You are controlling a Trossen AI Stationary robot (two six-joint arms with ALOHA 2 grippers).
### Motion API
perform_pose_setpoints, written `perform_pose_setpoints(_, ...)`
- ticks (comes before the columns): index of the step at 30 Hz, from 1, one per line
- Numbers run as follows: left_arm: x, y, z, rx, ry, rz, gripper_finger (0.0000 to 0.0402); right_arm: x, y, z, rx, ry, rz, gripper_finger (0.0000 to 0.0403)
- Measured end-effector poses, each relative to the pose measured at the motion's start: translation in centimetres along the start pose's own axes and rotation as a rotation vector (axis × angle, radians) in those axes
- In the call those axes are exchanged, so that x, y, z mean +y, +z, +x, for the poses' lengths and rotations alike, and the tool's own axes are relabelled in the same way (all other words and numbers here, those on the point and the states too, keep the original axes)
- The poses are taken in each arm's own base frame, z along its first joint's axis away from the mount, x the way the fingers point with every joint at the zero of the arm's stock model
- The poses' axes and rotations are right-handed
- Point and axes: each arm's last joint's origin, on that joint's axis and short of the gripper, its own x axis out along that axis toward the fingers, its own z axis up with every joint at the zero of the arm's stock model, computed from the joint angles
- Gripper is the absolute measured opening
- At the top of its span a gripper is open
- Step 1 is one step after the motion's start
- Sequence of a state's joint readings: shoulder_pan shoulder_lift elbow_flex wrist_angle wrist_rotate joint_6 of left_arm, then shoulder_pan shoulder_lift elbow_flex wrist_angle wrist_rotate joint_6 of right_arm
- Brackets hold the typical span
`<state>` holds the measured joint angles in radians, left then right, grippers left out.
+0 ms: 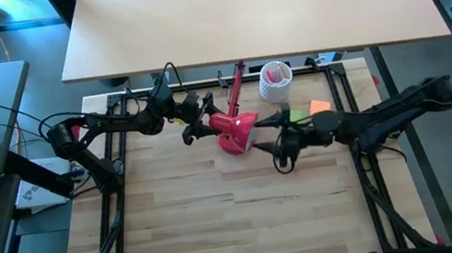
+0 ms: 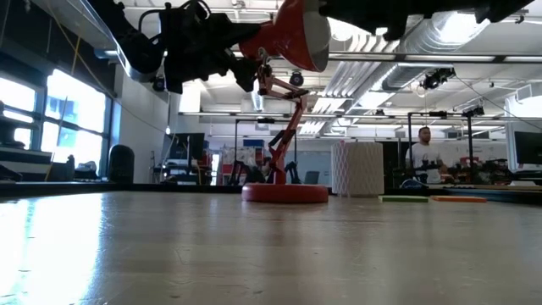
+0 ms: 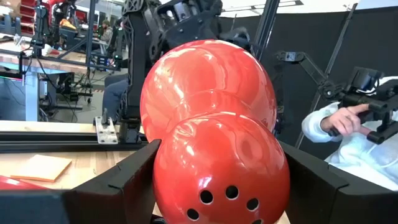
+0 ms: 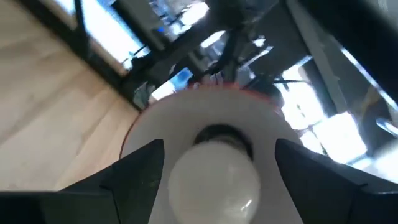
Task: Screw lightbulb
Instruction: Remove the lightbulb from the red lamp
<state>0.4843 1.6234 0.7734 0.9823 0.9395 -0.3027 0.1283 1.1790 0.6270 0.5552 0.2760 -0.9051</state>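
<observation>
A: Where is there room to pass?
B: The near half of the table [image 1: 240, 223] is bare wood.
A: And at the far edge?
B: The red lamp [image 1: 234, 130], the white cup [image 1: 274, 81] and paper notes [image 1: 310, 110] crowd it, between both arms.

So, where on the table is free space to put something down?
The near wooden table in front of both arms is bare. The back is crowded: red lamp held by the left hand, right hand at its shade, white pen cup and sticky notes behind.
</observation>
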Motion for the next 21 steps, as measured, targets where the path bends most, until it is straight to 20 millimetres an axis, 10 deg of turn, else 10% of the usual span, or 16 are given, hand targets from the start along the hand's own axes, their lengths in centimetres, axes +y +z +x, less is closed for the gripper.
perform_pose_setpoints(14, 0.0, 0.0, 0.0, 0.004, 0.007, -0.005, 0.0257, 0.7, -0.1, -1.3, 0.163, -0.047, 1.164, 0.0304)
perform_pose_setpoints(21, 0.0, -0.1, 0.0, 0.005, 0.007, -0.001, 0.0257, 1.0, -1.0, 0.0, 0.157, -0.036, 1.303, 0.0304)
